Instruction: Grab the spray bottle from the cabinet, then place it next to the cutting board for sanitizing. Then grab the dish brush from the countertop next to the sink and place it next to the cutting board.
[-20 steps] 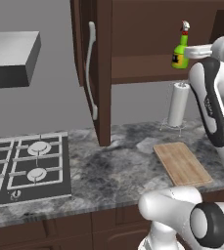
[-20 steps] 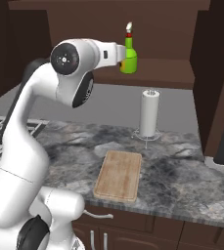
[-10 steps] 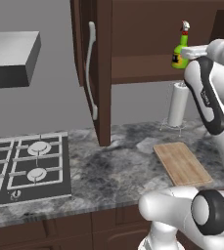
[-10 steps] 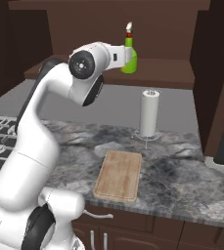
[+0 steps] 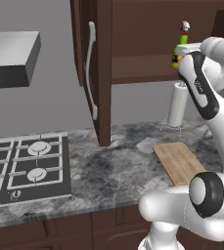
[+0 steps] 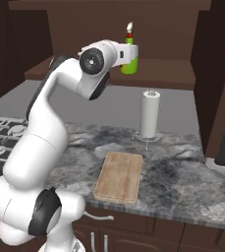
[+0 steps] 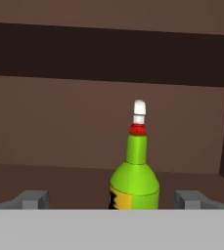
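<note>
My claw (image 7: 111, 202) stands with jaws wide apart and nothing in them, level with the spray bottle (image 7: 134, 181) upright on the cabinet (image 5: 133, 44) shelf. The bottle lies dead ahead, between the fingertips (image 7: 31, 199), its long axis vertical. Since half a second ago the arm has reached closer.

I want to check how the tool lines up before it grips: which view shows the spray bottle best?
The hand view: the spray bottle stands upright, dead ahead between the open tool's fingertips, nozzle and label corner visible. The right base view shows the bottle on the cabinet shelf, partly behind the hand. In the left base view the arm covers its lower half.
</note>
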Available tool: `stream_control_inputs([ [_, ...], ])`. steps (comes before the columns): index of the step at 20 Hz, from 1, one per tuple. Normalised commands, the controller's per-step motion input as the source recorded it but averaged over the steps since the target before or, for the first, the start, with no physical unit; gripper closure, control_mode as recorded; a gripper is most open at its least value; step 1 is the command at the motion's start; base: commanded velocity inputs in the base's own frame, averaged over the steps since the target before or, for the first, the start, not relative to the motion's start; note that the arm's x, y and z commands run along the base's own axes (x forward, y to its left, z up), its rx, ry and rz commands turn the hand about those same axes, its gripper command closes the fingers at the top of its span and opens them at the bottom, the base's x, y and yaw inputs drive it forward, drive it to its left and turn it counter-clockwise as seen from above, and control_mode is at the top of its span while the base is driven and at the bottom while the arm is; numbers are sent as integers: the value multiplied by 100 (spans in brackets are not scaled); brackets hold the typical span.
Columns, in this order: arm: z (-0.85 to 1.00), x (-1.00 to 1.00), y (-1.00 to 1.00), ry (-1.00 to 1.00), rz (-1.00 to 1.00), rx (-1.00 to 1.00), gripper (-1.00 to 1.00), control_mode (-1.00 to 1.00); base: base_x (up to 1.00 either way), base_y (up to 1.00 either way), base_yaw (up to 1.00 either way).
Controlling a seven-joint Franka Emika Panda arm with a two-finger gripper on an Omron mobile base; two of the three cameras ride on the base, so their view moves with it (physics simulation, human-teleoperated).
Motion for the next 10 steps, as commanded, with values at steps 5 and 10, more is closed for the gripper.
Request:
stream_control_inputs([
  [5,0,39,-10,0,0,0,-100,-100,0,0,0],
  [10,0,35,-2,0,0,0,-100,-100,0,0,0],
])
